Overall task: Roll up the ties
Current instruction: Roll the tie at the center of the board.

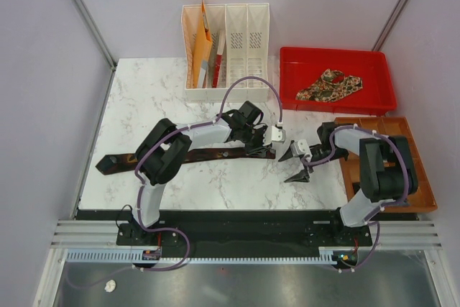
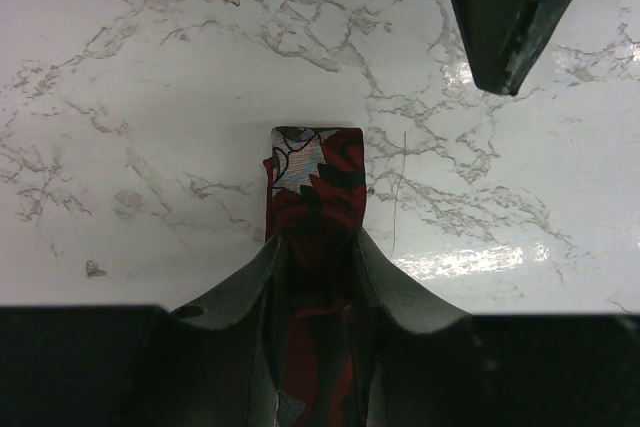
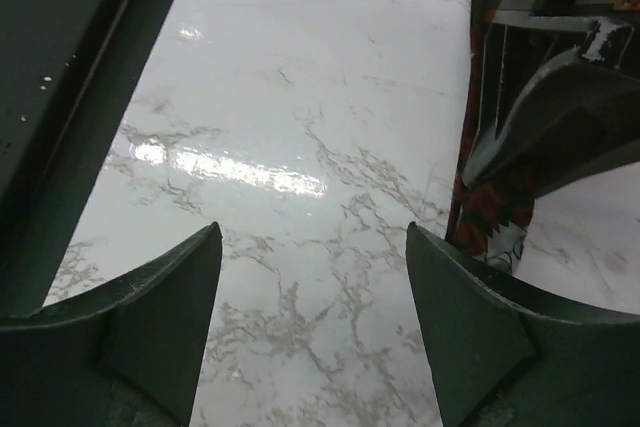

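Left gripper is clamped on the end of the dark red tie; right gripper is spread, empty. First fold should be made tight and square.

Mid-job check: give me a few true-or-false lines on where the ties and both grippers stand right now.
1. The left gripper is clamped on the dark tie. True.
2. The right gripper holds the dark tie's end. False: its jaws stand open over bare table, and the tie lies off to one side.
3. The paisley tie lies in the red tray. True.
4. The dark tie is rolled up. False: it lies stretched out across the table.
5. The folders stand in the red tray. False: they stand in the white rack.
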Robot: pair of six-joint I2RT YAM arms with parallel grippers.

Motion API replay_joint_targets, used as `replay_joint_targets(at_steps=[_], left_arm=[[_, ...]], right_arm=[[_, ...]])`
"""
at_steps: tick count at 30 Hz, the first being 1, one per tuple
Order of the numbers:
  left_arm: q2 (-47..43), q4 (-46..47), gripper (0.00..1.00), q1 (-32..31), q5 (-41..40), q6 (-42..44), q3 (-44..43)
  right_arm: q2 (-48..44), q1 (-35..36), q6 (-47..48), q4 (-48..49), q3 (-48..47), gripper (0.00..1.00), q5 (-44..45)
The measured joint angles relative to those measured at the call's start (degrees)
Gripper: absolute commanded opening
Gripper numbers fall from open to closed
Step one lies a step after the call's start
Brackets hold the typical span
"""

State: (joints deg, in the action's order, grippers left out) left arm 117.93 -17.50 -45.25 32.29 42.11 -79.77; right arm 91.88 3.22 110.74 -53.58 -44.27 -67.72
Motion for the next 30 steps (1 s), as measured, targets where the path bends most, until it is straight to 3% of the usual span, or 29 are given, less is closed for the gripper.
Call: replay_joint_targets(at_steps=[8,15,23,30], left_arm=[[0.1,-0.2,0.02,0.2,0.9,0.0,0.0],[0.1,-0.2,0.02,0.4,1.1,0.0,0.0],[-1.0,-0.1,0.02,0.8,2.5,1.3,2.0],[-1.0,-0.2,0.02,0.9,3.0,1.9,2.1]], right_arm=[[6.8,0.5,1.9,-8.6,-10.0,0.76,-1.5],[-0.3,-2.3,1.9,-11.1,-7.1,0.80,0.5],[-20.8,0.3,-28.0,18.8,7.4,0.83,8.9],[-24.5,5.4,-44.3,41.2,16.6,0.76,12.4]])
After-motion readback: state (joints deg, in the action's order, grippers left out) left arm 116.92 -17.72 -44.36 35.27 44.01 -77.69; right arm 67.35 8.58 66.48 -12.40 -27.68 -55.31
